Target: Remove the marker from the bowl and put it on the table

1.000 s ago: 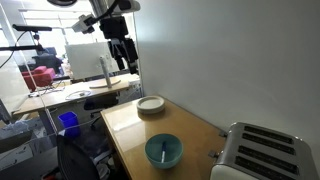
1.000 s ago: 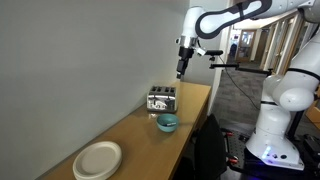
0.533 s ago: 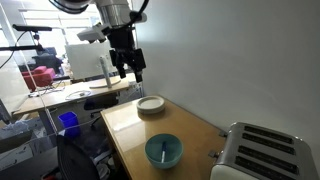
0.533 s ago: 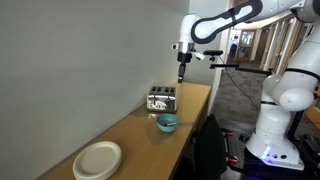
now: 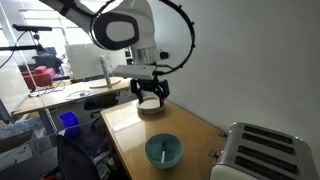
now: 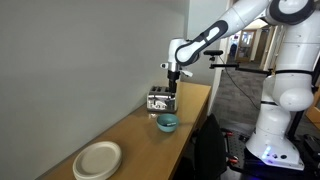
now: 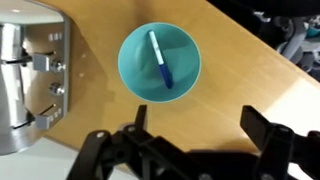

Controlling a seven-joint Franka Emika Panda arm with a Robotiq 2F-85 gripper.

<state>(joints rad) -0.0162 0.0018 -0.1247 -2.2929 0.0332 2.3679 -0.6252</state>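
Observation:
The teal bowl [image 5: 164, 151] sits on the tan wooden table [image 5: 125, 125] near its front; it also shows in the wrist view [image 7: 160, 63] and in an exterior view [image 6: 167, 123]. The marker [image 7: 160, 59], white with a blue end, lies inside the bowl, seen faintly in an exterior view [image 5: 164, 150]. My gripper [image 5: 150, 94] hangs above the table between the white dish and the bowl. In the wrist view its fingers [image 7: 198, 125] are spread wide and empty, with the bowl ahead of them. It also shows in an exterior view [image 6: 172, 89].
A white dish [image 5: 150, 105] lies on the table's far part, also in an exterior view [image 6: 97, 159]. A silver toaster [image 5: 262, 154] stands beside the bowl, also in the wrist view [image 7: 30, 75]. The wall runs along one table side. Cluttered desks stand behind.
The arm has dropped from high up and moved in over the table, toward the bowl. The bowl and marker have not moved.

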